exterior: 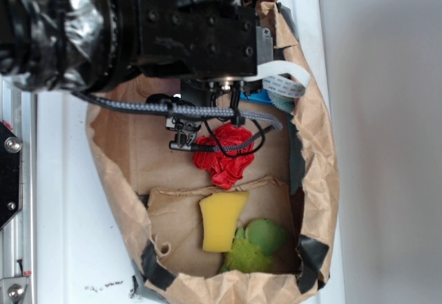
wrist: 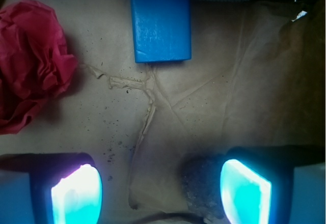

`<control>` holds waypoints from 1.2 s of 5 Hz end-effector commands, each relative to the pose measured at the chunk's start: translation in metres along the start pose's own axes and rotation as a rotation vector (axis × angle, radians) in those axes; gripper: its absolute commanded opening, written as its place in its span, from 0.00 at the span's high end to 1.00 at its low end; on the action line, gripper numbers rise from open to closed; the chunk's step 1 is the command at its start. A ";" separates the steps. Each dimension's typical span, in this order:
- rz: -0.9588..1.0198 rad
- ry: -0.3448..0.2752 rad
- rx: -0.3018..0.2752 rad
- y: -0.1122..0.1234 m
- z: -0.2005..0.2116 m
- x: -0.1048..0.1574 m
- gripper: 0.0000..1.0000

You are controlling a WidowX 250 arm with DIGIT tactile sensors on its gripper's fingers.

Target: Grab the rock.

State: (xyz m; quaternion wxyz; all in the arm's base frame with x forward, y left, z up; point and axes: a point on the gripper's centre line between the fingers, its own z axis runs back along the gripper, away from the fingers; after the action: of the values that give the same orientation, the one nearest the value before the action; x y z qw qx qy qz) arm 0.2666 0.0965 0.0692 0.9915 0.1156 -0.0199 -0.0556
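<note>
In the wrist view the rock point(wrist: 204, 186), a small dark gritty stone, lies on the brown paper floor between my two glowing pads. It sits right against the right pad point(wrist: 244, 193), with a wide gap of bare paper to the left pad point(wrist: 76, 196). My gripper point(wrist: 160, 193) is open around it. In the exterior view the black arm hangs over the paper bag point(exterior: 314, 131) and hides both the rock and the fingers.
A blue block point(wrist: 160, 20) lies ahead of the gripper, and a red cloth ball point(wrist: 30, 63) point(exterior: 224, 153) sits to its left. A yellow sponge wedge point(exterior: 221, 221) and green pieces point(exterior: 255, 245) lie at the bag's near end. The paper walls rise all round.
</note>
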 end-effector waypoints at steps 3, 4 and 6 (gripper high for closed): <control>0.050 -0.106 0.041 0.029 0.007 0.001 0.00; 0.047 -0.096 0.009 0.033 0.009 0.000 0.00; 0.042 -0.040 -0.056 0.046 0.009 0.003 0.00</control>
State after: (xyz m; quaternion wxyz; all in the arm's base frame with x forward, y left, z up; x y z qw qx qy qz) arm 0.2677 0.1223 0.0702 0.9963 0.0640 -0.0157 -0.0556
